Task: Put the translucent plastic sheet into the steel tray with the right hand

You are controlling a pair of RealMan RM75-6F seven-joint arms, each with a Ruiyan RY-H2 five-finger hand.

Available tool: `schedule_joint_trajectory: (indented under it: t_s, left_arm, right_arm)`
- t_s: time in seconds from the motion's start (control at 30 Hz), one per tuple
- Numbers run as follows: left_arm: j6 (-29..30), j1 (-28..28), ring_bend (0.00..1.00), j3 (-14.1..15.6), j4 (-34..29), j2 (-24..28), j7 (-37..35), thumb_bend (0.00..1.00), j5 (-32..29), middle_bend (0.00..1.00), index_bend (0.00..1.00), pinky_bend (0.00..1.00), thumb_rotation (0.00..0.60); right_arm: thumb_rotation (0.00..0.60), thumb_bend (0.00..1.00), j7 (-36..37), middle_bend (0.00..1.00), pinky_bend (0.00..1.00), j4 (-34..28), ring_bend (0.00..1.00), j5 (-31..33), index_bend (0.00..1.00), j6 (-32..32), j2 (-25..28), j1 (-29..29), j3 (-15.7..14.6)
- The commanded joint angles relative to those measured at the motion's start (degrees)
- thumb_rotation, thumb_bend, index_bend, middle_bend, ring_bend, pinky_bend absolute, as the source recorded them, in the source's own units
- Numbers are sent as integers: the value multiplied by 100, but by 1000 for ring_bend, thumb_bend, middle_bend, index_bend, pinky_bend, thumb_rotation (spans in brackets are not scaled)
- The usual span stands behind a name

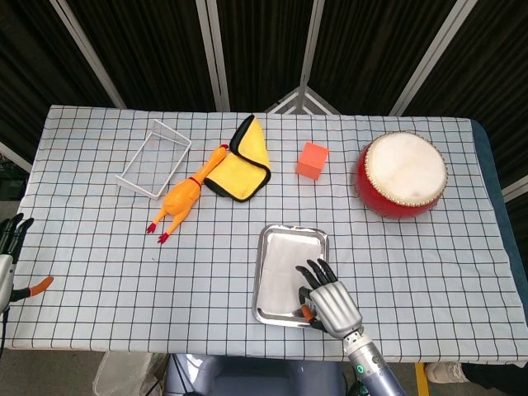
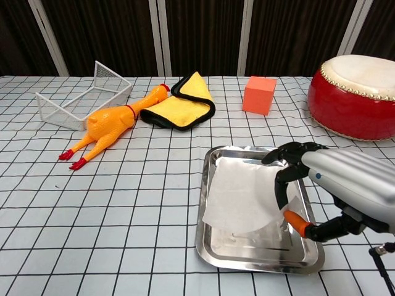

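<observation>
Pinching the right edge of the translucent, milky plastic sheet (image 2: 241, 198) between orange-tipped thumb and curled black fingers (image 2: 285, 152): the silver right hand (image 2: 324, 185), poised over the right side of the shallow rectangular steel tray (image 2: 213, 246). Gripped at one edge only, probably so the sheet can be dragged flat across the pan and freed without the hand blocking it. Most of the sheet lying inside the tray, though its left edge appears to ride up over the left rim, so not quite settled. Forearm entering from the near right, palm turned down and toward the tray's middle, wrist low. Seen from the head camera, the same right hand (image 1: 327, 299) covering the tray's near right corner.

Far off at the table's left edge, the left hand (image 1: 10, 247), fingers apart and holding nothing. Further back, well clear of the work: a yellow rubber chicken (image 2: 110, 125), a white wire basket (image 2: 74, 98), a folded yellow cloth (image 2: 185, 102), an orange cube (image 2: 258, 94), a red drum (image 2: 355, 92).
</observation>
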Motion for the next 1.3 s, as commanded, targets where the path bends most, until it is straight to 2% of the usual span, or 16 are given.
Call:
schedule_joint_trajectory:
  t_s: [0.03,0.27,0.37,0.53,0.67,0.97,1.17,1.3]
  left_arm:
    - [2,0,0,0,-1,0,1,0,1,0,0,0,600]
    - [-15,-5,0,1,-8,6,-8,0,-7,0,0,0,600]
    - [-10,-3,0,2,-6,5,-10,0,-4,0,0,0,600]
    - [-11,-2,0,14,-12,5,-17,0,14,0,0,0,600]
    - [-13,1,0,16,-25,21,-40,0,12,0,0,0,600]
    - [-15,3,0,27,-27,24,-38,0,24,0,0,0,600]
    - [-2,10,0,39,-35,15,-5,0,39,0,0,0,600]
    - [18,23,0,50,-42,19,-7,0,56,0,0,0,600]
  right_arm:
    - [600,564,-33,160,0,30,0,74,615,-5,-36,30,31]
    - [600,564,-57,160,0,73,0,128,604,9,-74,66,24]
    - [600,564,-87,159,0,77,0,134,555,13,-61,69,-6]
    - [600,552,-77,109,0,22,0,100,326,80,-21,60,-52]
    - [600,518,-70,95,0,-5,0,68,248,115,13,56,-82]
    - [600,500,-60,95,0,-176,0,-101,215,315,254,-38,-212]
    - [600,499,98,95,0,-257,0,-280,215,632,909,-232,-347]
    - [600,498,189,89,0,-78,0,-351,203,934,1442,-422,-416]
